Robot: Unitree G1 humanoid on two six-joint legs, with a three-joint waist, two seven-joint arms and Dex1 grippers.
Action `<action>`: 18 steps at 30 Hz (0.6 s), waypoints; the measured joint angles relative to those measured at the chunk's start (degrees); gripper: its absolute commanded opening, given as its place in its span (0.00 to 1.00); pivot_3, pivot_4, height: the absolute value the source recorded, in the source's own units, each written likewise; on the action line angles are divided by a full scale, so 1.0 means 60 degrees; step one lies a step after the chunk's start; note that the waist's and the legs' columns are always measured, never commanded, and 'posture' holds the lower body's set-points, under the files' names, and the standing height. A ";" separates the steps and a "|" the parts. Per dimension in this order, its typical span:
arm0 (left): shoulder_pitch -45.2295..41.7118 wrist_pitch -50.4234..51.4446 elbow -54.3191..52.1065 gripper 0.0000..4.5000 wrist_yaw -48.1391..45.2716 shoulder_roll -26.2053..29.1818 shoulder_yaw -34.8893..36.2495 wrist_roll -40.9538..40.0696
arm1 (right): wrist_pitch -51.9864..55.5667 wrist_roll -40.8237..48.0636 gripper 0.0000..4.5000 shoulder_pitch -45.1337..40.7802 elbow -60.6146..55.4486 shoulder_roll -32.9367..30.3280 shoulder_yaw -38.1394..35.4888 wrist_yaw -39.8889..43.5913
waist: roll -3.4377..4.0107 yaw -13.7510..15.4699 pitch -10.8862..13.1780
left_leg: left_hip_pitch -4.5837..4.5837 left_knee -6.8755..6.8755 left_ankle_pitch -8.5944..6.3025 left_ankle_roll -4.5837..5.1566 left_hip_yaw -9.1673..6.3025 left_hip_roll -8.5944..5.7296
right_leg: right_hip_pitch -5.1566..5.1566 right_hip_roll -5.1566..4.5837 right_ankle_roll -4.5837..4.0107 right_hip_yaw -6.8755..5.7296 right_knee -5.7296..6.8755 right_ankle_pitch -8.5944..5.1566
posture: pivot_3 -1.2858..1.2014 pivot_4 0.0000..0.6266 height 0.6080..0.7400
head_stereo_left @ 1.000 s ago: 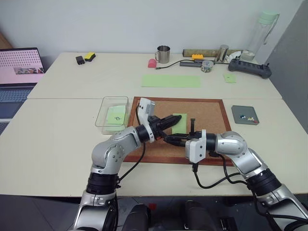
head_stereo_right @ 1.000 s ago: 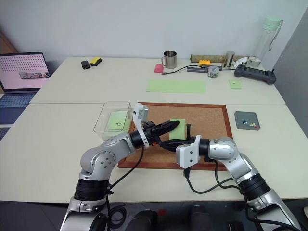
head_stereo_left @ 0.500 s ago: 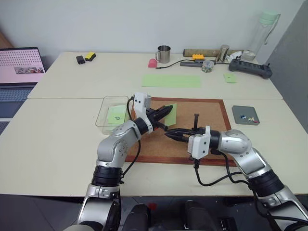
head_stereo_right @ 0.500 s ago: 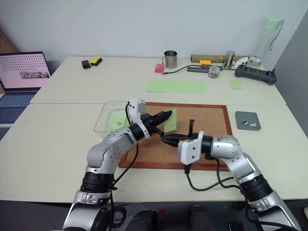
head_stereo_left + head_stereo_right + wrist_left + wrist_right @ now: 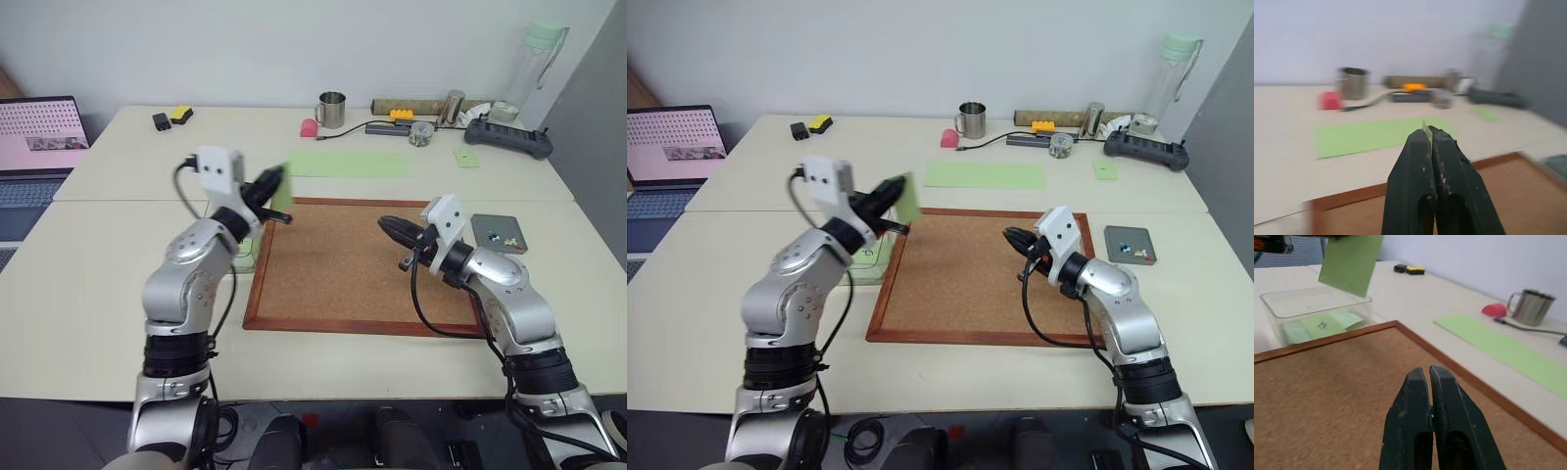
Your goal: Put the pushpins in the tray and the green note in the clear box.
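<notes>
Green note lifted above the clear box

The left gripper (image 5: 277, 180) pinches the green note (image 5: 1350, 262) in the air over the clear box (image 5: 1315, 313), where a pen-marked note (image 5: 1322, 324) carries an unreadable scribble. The right gripper (image 5: 385, 226), fingers pressed together, hovers over the corkboard (image 5: 343, 264). Some pushpins (image 5: 504, 238) lie in the tray (image 5: 486, 226).

The brown cork board with a reddish wooden frame (image 5: 343, 264) is lying bare in the middle of the surface, leaving open room between the two arms. The left gripper (image 5: 277, 180) is hanging over the board's far left corner, its fingers (image 5: 1442, 152) pinching the plain light-green square paper note (image 5: 1350, 262), which is dangling above the transparent plastic rectangular box (image 5: 1312, 313) and crowding the way down into it. The right gripper (image 5: 389, 226) is hovering over the board's right side.
</notes>
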 measured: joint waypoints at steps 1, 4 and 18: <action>0.0077 -0.0208 -0.0003 0.01 0.0171 0.0207 0.0091 0.0297 | 0.0141 0.0213 0.00 -0.0057 -0.0028 -0.0036 0.0001 0.0229 | 0.0000 0.0002 0.0000 | 0.0000 0.0000 0.0000 0.0000 0.0000 -0.0001 | 0.0000 0.0000 0.0000 0.0001 0.0001 0.0000 | 0.52 0.24 1.00; 0.0348 -0.0572 -0.0080 0.01 0.0635 0.0437 0.0426 0.0863 | 0.0454 0.0784 0.00 -0.0212 -0.0372 -0.0146 0.0039 0.1052 | 0.0000 0.0005 0.0000 | 0.0000 0.0000 -0.0001 0.0001 -0.0002 -0.0001 | 0.0002 -0.0002 0.0002 -0.0001 -0.0003 0.0000 | 0.52 0.24 1.00; 0.0712 0.0982 -0.2250 0.01 -0.1694 -0.0226 -0.1227 -0.1608 | 0.0855 0.0385 0.00 -0.0511 0.0387 0.0270 -0.1954 -0.2118 | -0.0007 0.0193 0.0001 | -0.0014 0.0003 0.0001 -0.0003 0.0021 -0.0004 | 0.0000 -0.0007 0.0002 -0.0010 0.0000 0.0002 | 0.52 0.24 1.00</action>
